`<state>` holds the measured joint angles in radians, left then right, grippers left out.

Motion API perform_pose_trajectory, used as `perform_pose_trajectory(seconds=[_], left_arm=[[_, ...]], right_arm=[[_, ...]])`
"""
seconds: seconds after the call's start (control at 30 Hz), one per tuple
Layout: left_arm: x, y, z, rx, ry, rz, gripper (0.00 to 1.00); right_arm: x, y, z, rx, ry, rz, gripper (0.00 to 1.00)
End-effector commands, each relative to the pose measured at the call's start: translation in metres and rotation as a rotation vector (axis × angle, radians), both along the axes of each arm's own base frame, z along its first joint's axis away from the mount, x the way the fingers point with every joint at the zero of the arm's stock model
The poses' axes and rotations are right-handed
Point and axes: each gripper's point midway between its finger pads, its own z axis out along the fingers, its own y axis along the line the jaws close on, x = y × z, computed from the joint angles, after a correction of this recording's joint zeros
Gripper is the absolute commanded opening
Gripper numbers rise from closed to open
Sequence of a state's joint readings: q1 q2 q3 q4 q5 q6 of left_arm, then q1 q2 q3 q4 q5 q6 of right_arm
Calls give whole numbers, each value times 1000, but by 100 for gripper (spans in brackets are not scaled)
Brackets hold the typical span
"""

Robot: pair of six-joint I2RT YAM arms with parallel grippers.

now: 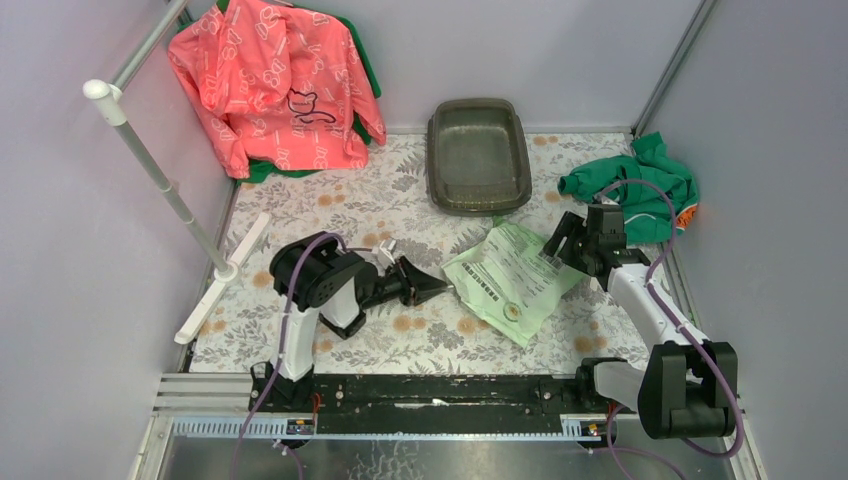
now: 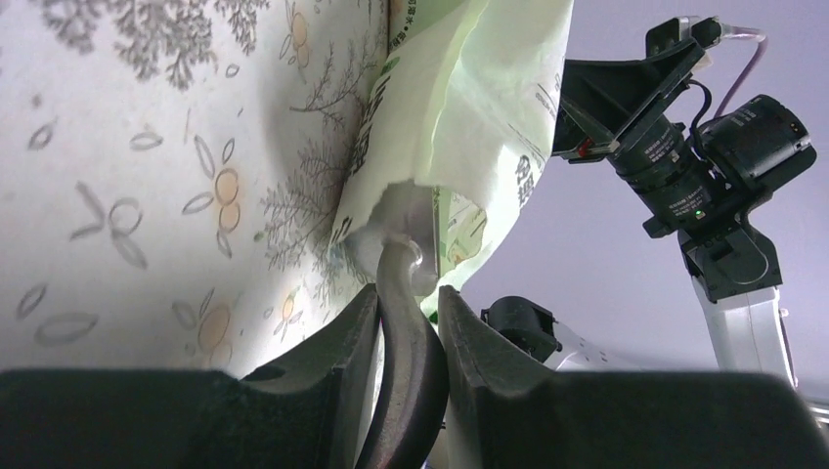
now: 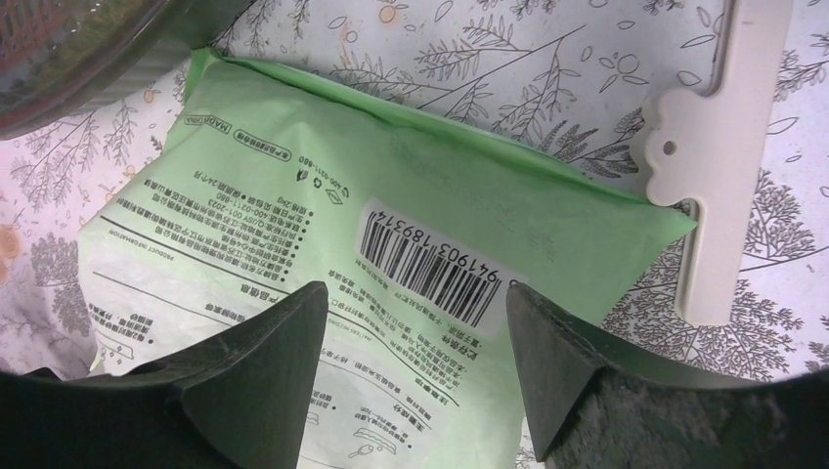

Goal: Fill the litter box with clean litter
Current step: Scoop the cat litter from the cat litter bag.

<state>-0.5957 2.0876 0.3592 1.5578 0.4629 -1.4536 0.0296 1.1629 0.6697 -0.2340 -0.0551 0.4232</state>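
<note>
The fingers [image 2: 332, 357] of the left gripper [image 2: 408, 293] are drawn close together on a grey curved strip [image 2: 406, 362], which runs up between them to a pale rounded end reaching into the open mouth of the light green bag [image 2: 459, 117]. We cannot tell what this strip belongs to, since the bag covers its far end and the fingers cut off its near end. From above, the left gripper [image 1: 432, 287] lies low on the floral table [image 1: 300, 210], pointing at the bag's left corner.

The right gripper [image 3: 415, 293] stands wide open over the bag [image 3: 293, 176], with the barcode showing between its two fingers. It holds nothing, and we cannot say whether its tips touch the plastic. In the top view the right gripper [image 1: 555, 245] sits at the bag's right edge.

A white clip [image 3: 719, 195] lies just beside the bag, its length cut off by the frame.

The litter box [image 1: 436, 165] sits at the back of the table, touching the bag's back corner, and only a blurred corner [image 3: 59, 59] enters the right wrist view. The printed plastic hides the clean litter, and the tray's floor shows only a dull sheen.
</note>
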Motion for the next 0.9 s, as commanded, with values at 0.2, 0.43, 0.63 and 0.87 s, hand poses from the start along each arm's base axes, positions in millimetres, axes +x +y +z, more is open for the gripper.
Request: perform_pose_trajectory(seconds=[0.2, 0.43, 0.63, 0.87], left_arm=[[-24, 41, 3, 39, -13, 39, 0], [-37, 74, 9, 42, 10, 81, 0], [-47, 96, 13, 47, 10, 115, 0], [-59, 122, 14, 48, 22, 157, 0]], right_arm=[[7, 4, 14, 30, -58, 12, 75], [8, 6, 14, 39, -58, 15, 75], [8, 7, 13, 45, -56, 18, 75], [9, 6, 13, 41, -54, 17, 75]])
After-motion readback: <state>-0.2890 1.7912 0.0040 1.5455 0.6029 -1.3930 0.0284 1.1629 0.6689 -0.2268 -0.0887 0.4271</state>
